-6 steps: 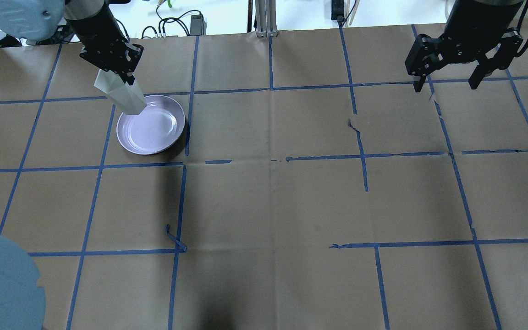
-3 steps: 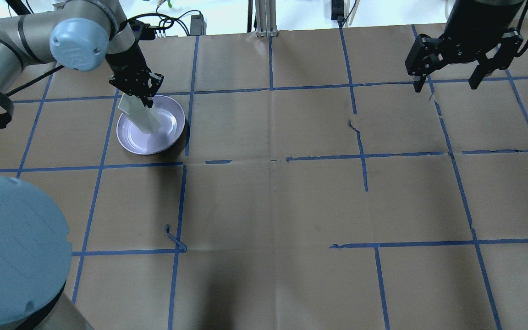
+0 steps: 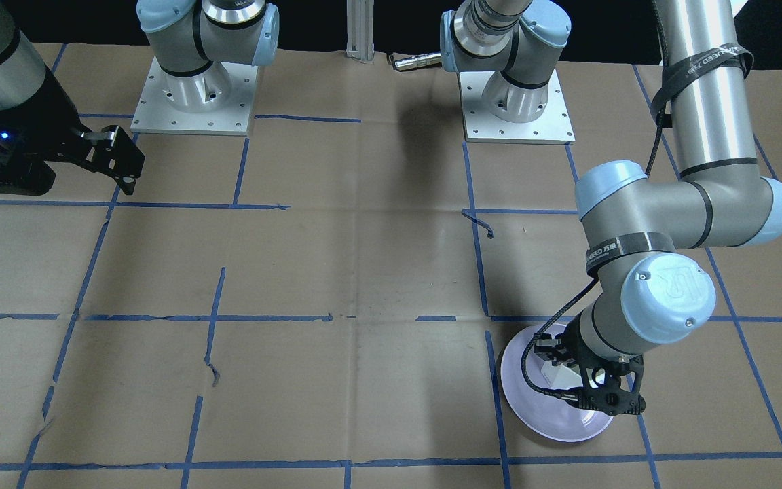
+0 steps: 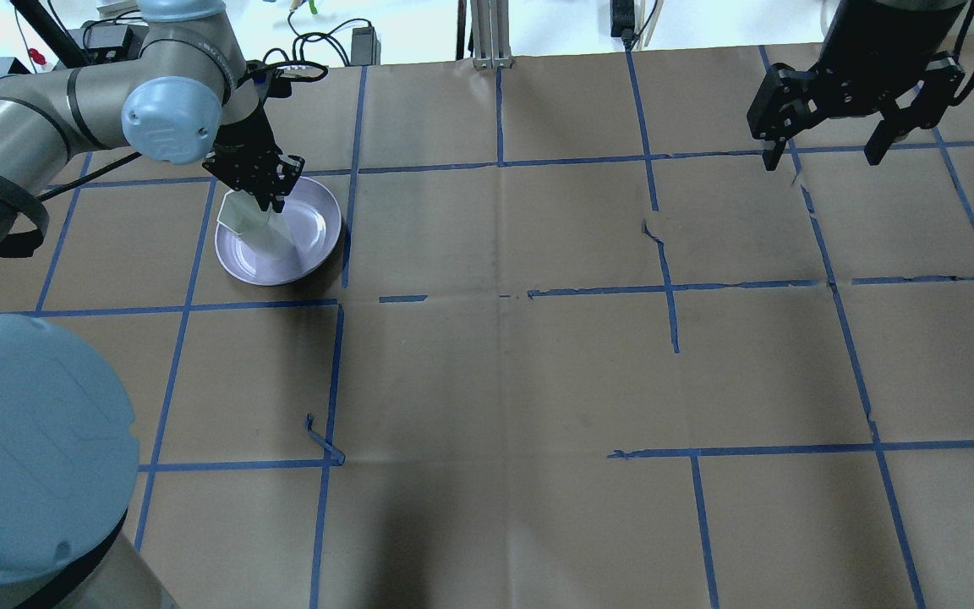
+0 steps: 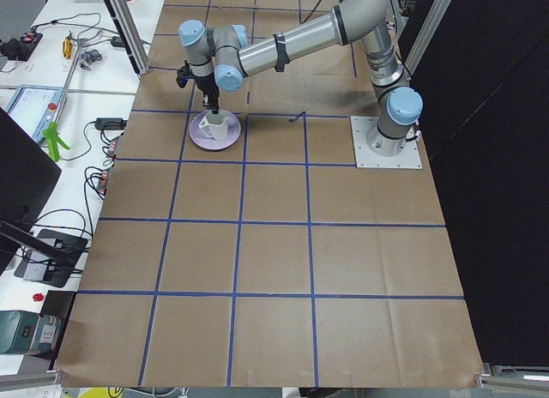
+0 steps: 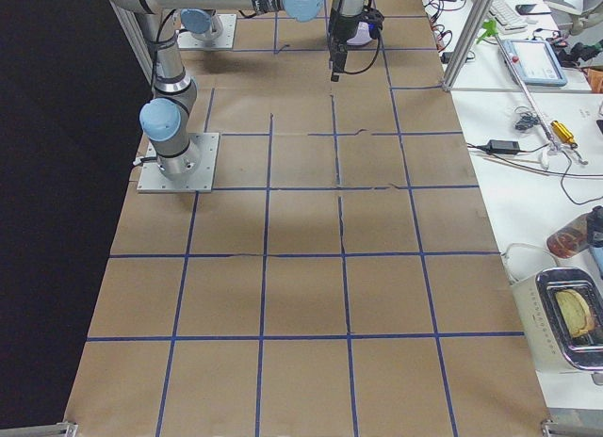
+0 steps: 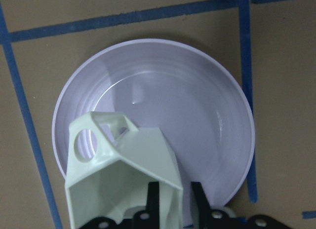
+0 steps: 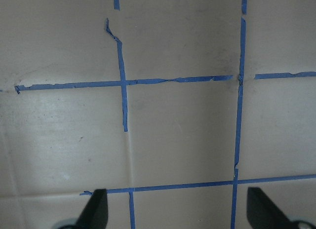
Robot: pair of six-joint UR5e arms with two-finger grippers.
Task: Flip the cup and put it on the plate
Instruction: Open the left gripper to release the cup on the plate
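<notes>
The white faceted cup (image 4: pixel 248 222) stands mouth-up over the left part of the pale lavender plate (image 4: pixel 311 227). My left gripper (image 4: pixel 255 184) is opening around the cup's rim wall. In the left wrist view the fingers stand apart on either side of the cup's near wall, with the angular handle pointing away, and the plate (image 7: pixel 197 110) lies beneath. From the left end view the cup (image 5: pixel 214 123) sits at or just above the plate (image 5: pixel 197 141); I cannot tell if they touch. My right gripper (image 4: pixel 823 156) hangs open and empty at the far right.
Brown paper with blue tape grid lines covers the table (image 4: pixel 504 372). A loose curl of tape (image 4: pixel 322 440) lies toward the near left. The right wrist view shows only paper and tape below the open right gripper (image 8: pixel 177 211).
My left arm has swung in and lowered, carrying the cup from above the plate's far left rim down onto or just over the plate. The right arm has not moved.
</notes>
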